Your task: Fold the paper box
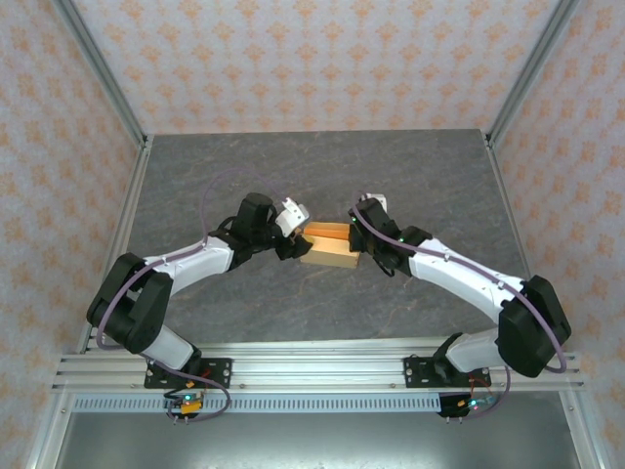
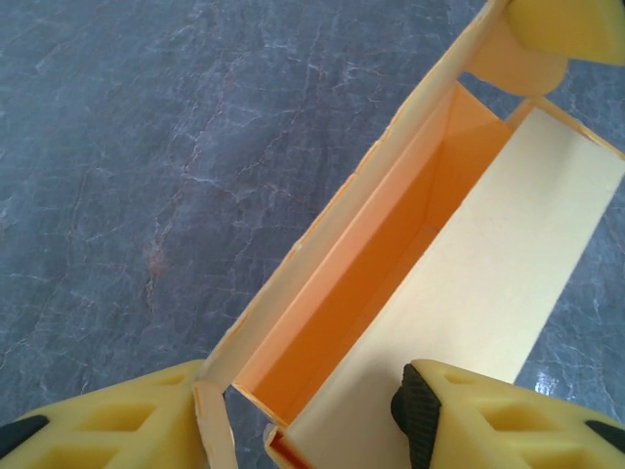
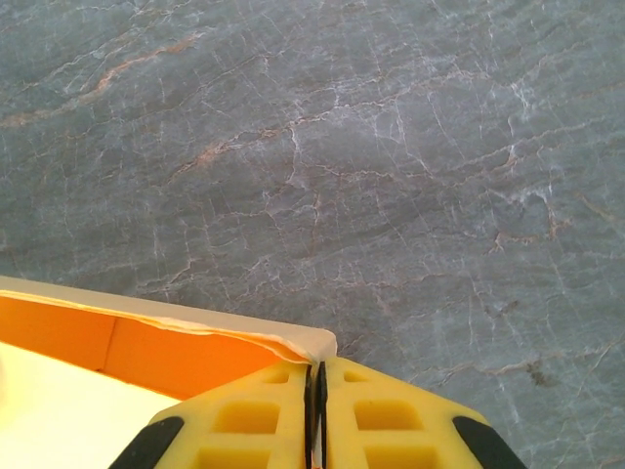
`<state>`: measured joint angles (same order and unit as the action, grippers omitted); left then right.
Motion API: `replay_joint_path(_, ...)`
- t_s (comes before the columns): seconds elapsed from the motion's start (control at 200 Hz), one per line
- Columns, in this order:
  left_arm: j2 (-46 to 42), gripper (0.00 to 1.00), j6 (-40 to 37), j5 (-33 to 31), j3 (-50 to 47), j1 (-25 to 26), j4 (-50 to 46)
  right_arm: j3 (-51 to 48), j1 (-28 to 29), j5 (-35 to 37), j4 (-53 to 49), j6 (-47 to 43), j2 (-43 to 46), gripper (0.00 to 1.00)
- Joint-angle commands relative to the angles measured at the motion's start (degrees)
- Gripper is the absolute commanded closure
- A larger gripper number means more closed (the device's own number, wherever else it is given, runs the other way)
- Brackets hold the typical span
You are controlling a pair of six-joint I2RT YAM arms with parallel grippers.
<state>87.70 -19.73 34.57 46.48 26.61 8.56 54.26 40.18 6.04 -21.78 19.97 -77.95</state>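
Observation:
The paper box (image 1: pixel 327 246) lies at the table's middle between both grippers, partly formed, a tan trough with one long panel still loose. In the left wrist view the paper box (image 2: pixel 391 264) shows its orange inside and a cream panel. My left gripper (image 2: pixel 303 391) is open and straddles the box's near end, its left finger (image 2: pixel 107 425) touching the outer wall and its right pad over the cream panel. My right gripper (image 3: pixel 314 376) is shut on the thin top edge of the box's corner (image 3: pixel 293 342). In the top view the left gripper (image 1: pixel 293 233) and right gripper (image 1: pixel 363 236) sit at opposite ends.
The dark grey marbled table (image 1: pixel 322 176) stretches free behind and to both sides of the box. Metal frame posts (image 1: pixel 103 73) and patterned walls close in the table. The rail carrying the arm bases (image 1: pixel 312 371) runs along the near edge.

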Motion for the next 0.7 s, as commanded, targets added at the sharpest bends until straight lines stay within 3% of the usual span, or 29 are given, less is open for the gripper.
replay_joint_path(0.0,-0.68,0.49,1.88,-2.34,0.81,0.96,0.54,2.03,0.47,-0.82,-2.24,4.56,-1.06,0.88)
replay_joint_path(0.14,0.42,0.52,3.73,-3.40,1.16,1.85,-0.05,2.65,0.42,-0.90,-3.36,8.07,-1.72,0.87)
replay_joint_path(0.696,3.26,0.48,12.48,-12.23,2.33,2.92,-1.70,3.63,1.92,0.18,-8.95,19.93,-0.31,0.85)
